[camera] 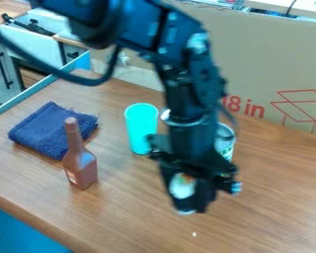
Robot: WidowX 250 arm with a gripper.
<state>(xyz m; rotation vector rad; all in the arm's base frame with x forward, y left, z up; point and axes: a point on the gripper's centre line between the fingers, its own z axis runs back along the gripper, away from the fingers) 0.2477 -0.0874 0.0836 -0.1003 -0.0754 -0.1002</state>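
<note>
My gripper (189,200) hangs down over the right-centre of the wooden table, shut on a small white object (182,185) with orange and green marks. Its dark fingers cover much of that object, and a pale edge shows beneath them. Behind the wrist, to the right, stands a can with a green and white label, partly hidden by the arm. An upright turquoise cup (141,129) is to the left of the wrist. Farther left, a brown bottle (80,165) with a narrow neck stands upright.
A folded dark blue cloth (47,129) lies at the left behind the bottle. A large cardboard panel (266,59) with red print runs along the back of the wooden table (131,212). A tiny white speck is on the table near the front.
</note>
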